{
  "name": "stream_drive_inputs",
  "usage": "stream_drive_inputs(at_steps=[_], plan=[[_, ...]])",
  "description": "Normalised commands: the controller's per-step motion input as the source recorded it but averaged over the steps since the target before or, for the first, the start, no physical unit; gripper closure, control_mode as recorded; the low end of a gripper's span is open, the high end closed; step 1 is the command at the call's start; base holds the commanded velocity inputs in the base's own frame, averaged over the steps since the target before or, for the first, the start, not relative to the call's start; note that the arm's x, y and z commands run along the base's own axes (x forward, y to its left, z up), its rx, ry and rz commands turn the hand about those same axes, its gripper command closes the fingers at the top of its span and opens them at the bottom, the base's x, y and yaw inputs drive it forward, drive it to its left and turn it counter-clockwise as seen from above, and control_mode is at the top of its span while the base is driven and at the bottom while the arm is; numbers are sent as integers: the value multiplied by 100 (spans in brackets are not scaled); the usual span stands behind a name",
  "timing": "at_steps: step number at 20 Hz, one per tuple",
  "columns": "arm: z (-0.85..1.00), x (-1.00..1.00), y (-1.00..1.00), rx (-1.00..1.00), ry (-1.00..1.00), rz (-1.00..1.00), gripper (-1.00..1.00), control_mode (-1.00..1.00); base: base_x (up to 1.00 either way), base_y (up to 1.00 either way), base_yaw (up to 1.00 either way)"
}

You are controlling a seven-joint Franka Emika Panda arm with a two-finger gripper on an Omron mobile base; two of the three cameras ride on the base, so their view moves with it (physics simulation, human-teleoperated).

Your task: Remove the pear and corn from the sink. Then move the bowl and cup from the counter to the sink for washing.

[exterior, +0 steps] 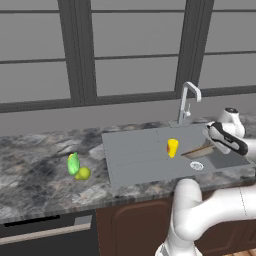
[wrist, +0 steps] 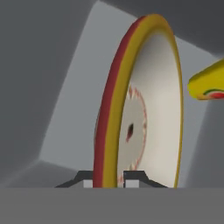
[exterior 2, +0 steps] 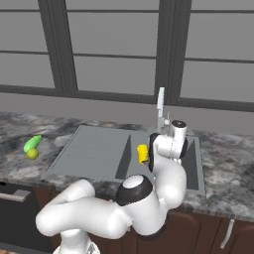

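My gripper [wrist: 109, 179] is shut on the rim of the bowl [wrist: 153, 109], which stands on edge, its rim red and yellow and its inside pale. In the left base view the tan bowl [exterior: 199, 151] hangs low in the sink [exterior: 135, 150] basin under the gripper [exterior: 212, 145]. The yellow cup [exterior: 172, 148] with its red mark sits in the basin just left of the bowl, and its tip [wrist: 210, 85] shows beside the bowl. The green corn [exterior: 73, 163] and the yellow-green pear [exterior: 83, 173] lie together on the counter left of the sink.
A curved chrome faucet [exterior: 187, 100] rises behind the basin. A round drain [exterior: 196, 165] lies in front of the bowl. The marble counter [exterior: 40, 170] stretches to the left, with a dark appliance front [exterior: 45, 235] below it. Windows fill the wall behind.
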Motion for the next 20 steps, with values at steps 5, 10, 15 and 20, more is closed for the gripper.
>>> stream_drive_inputs(at_steps=[5,10,15,20], plan=[[-25,29,0,-3,11,-7,100,-100,0,0,0],[-23,24,0,0,8,-5,100,-100,0,0,0],[-15,21,-2,0,1,-5,100,-100,0,0,0],[-5,3,0,0,0,-6,100,-100,0,0,0]])
